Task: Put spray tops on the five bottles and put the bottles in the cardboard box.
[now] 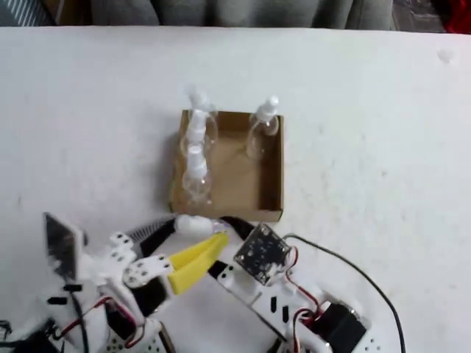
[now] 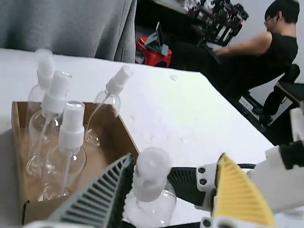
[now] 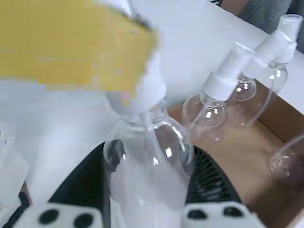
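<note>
The right pincer (image 3: 147,184) clamped a bottle (image 3: 147,152) between its black fingers; the left pincer (image 2: 171,166) was open around that bottle's top (image 2: 151,173) (yellow finger clear of it). Just beyond both, the box (image 1: 271,169) held four capped bottles (image 1: 195,173).

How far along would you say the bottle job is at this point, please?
Four topped bottles stand in the cardboard box. The fifth bottle is held by the right end effector, with the left end effector around its spray top. Left: finish seating that top, then box the bottle.
</note>
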